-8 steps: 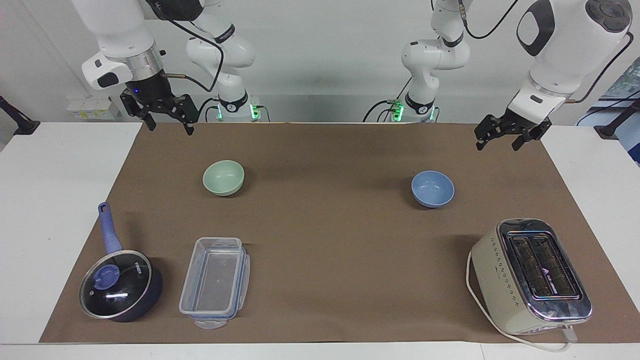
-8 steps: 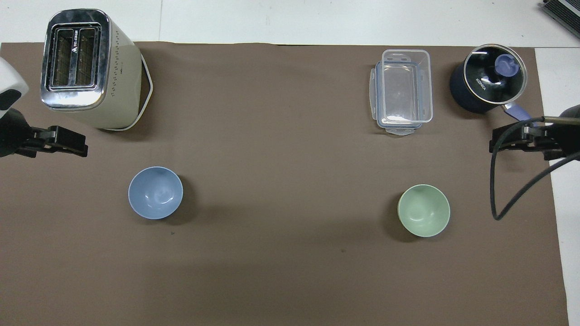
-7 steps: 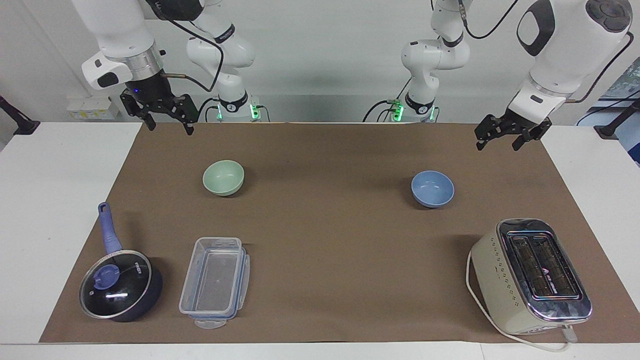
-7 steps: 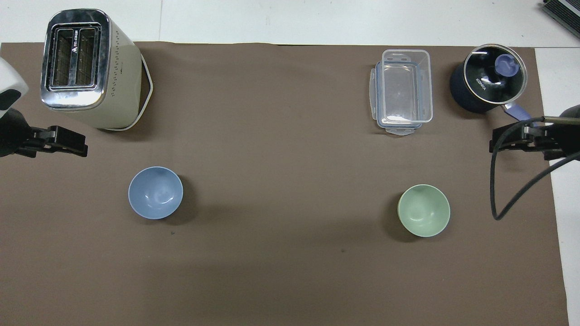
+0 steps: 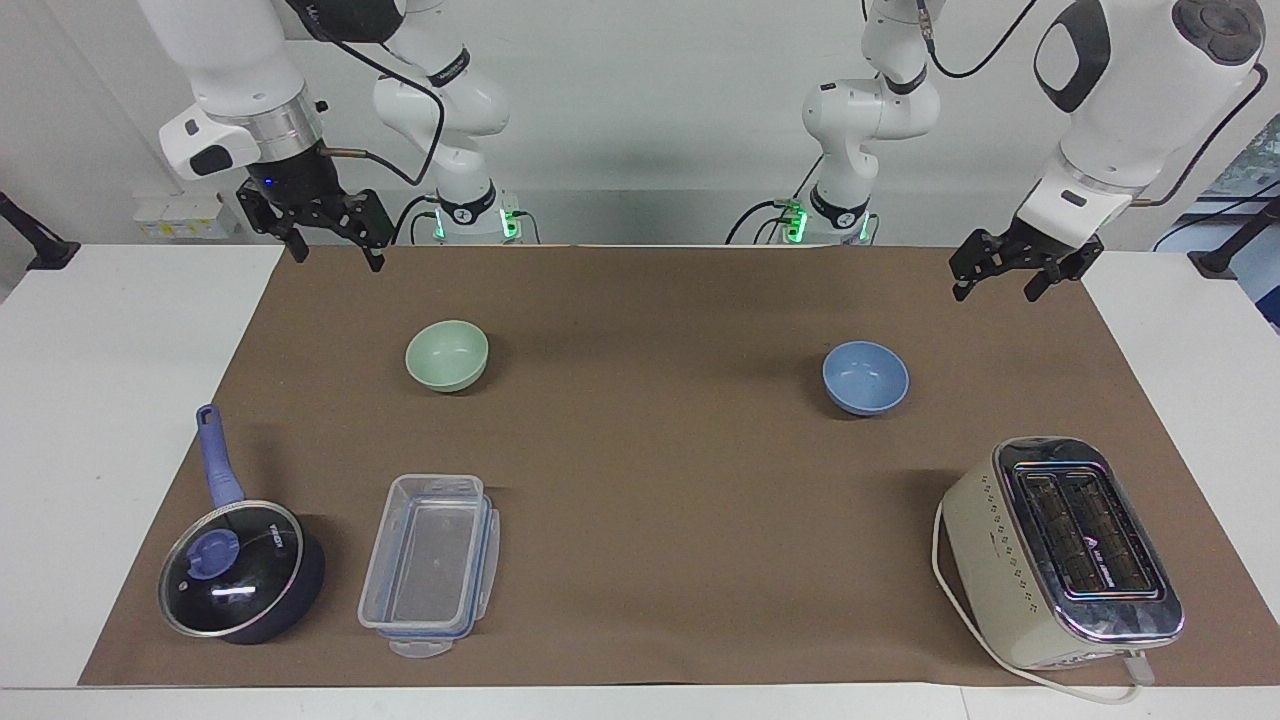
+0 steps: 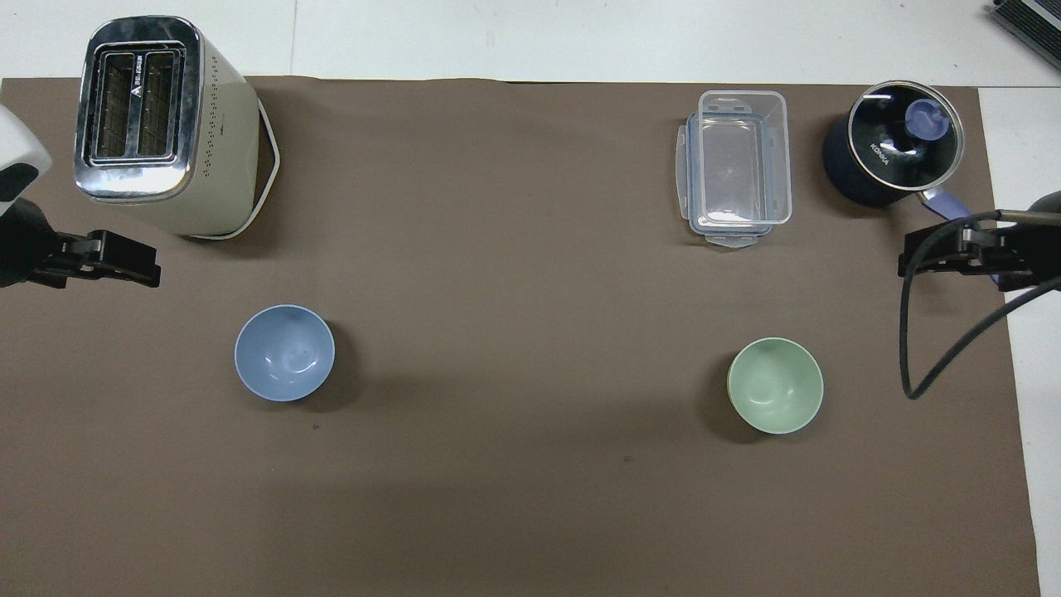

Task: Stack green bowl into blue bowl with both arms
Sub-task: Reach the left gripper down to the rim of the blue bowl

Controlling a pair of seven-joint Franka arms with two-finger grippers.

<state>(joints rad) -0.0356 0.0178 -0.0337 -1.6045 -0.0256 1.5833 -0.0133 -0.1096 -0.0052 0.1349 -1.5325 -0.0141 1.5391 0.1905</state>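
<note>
The green bowl (image 5: 447, 355) sits mouth up on the brown mat (image 5: 650, 470), toward the right arm's end of the worktop (image 5: 110, 400), with nothing in it. The blue bowl (image 5: 865, 377) stands the same way toward the left arm's end, also holding nothing, and the two are well apart with bare mat between them. Both are round, so neither has a long axis to speak of; each simply opens straight upward.

Farther from the robots than the green bowl lies a clear plastic box (image 5: 430, 565), its clip-on lid fitted and with nothing inside, its long side running away from the robots. Just beside it, closer to the right arm's end, is a dark saucepan (image 5: 240, 572) under a glass lid with a blue knob; its blue handle points back toward the robots, and what is inside I cannot make out. Farther from the robots than the blue bowl stands a cream toaster (image 5: 1060, 550), both slots facing up, its cord looped round its base.

The right gripper (image 5: 333, 246) hangs in the air over the mat's corner at its own end, jaws spread and holding nothing. The left gripper (image 5: 998, 283) hovers over the mat's edge at the left arm's end, jaws likewise spread apart with nothing between them. Neither touches a bowl.
</note>
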